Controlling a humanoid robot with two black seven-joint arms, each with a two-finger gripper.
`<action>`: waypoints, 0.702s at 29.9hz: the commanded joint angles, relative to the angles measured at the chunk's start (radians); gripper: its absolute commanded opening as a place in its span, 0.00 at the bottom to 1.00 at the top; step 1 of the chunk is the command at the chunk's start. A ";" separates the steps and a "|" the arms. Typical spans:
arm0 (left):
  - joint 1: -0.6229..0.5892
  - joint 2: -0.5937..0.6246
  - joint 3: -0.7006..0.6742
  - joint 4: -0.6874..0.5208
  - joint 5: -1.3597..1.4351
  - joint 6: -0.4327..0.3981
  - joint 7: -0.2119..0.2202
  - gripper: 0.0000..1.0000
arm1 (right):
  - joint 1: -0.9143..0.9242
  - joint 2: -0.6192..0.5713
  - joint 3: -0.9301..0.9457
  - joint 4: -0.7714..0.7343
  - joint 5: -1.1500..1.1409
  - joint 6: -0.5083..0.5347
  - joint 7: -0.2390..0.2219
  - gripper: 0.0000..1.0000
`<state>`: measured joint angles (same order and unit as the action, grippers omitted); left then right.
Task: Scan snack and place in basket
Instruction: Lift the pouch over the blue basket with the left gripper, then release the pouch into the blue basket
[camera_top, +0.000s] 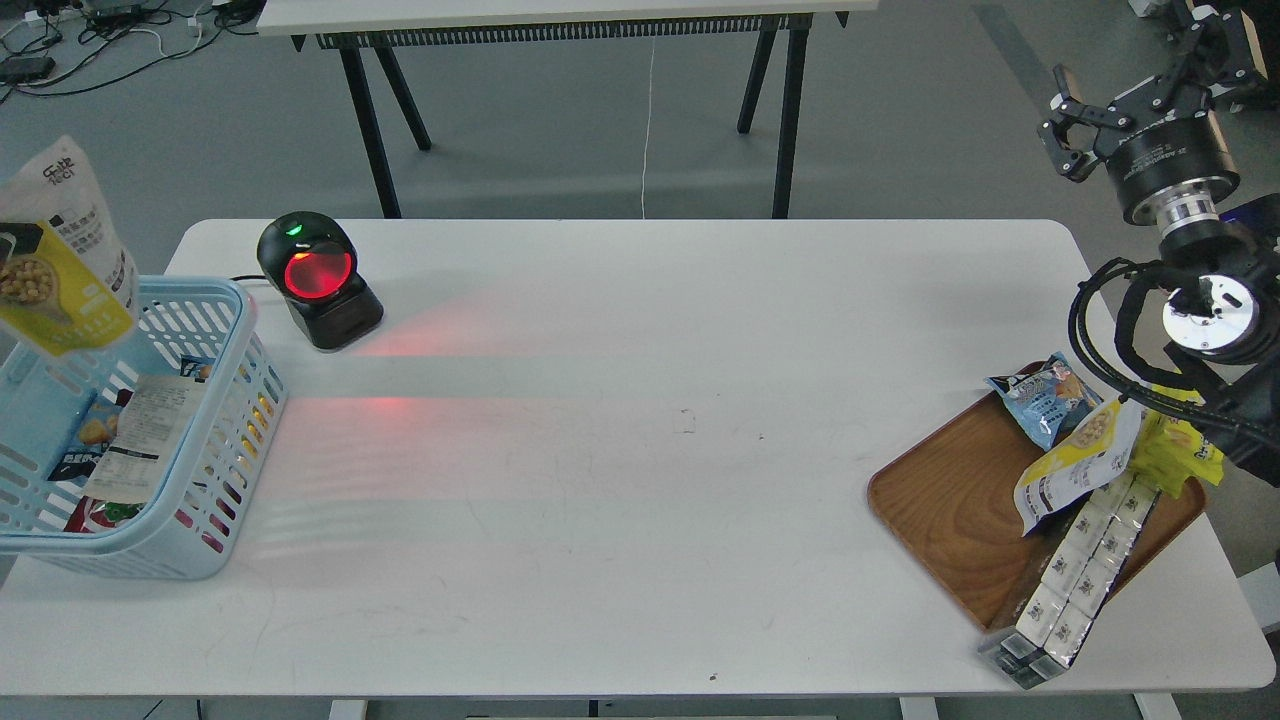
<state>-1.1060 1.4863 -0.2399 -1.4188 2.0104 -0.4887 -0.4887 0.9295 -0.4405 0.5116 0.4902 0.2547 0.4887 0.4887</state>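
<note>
From the head view, the snack (62, 255) hangs in the air at the far left, just above the far-left corner of the basket (235, 400). It is a small pouch, yellow at the bottom with a round picture of pale balls, and white at the top with black print. It looks thin, crinkly and shiny, and it is tilted. The left gripper cannot be seen here, so I cannot tell what holds the pouch or how tightly.

My guess is that the scanning part is done and the dropping part is in hand. The next move calls for bringing the pouch a bit more over the open middle of the basket, then letting go so it falls inside and not on the rim.

The basket is light blue plastic with long slots in its sides and a rolled rim. Some packets and a white paper slip already lie in it.

The scanner (318, 280) is black and rounded, with a glowing red window. It throws red light on the smooth white bench (640, 450).

The right gripper (1062, 135) is up high at the far right, its fingers spread apart and holding nothing.

Below it, a brown wooden tray (950, 510) with rounded corners holds more packets: a blue packet (1040, 400), another yellow pouch (1075, 460), and long white boxes (1080, 565).
</note>
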 joint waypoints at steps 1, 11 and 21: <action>0.000 0.005 0.011 0.000 -0.028 0.000 0.000 0.00 | 0.000 0.000 -0.001 -0.013 0.000 0.000 0.000 0.99; 0.000 0.005 0.016 -0.003 -0.056 0.000 0.000 0.00 | 0.000 0.002 0.001 -0.018 0.001 0.000 0.000 0.99; 0.000 0.003 0.034 -0.006 -0.056 0.000 0.000 0.02 | 0.000 0.000 0.001 -0.018 0.000 0.000 0.000 0.99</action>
<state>-1.1061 1.4902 -0.2061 -1.4245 1.9543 -0.4887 -0.4887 0.9295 -0.4387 0.5124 0.4724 0.2550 0.4887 0.4887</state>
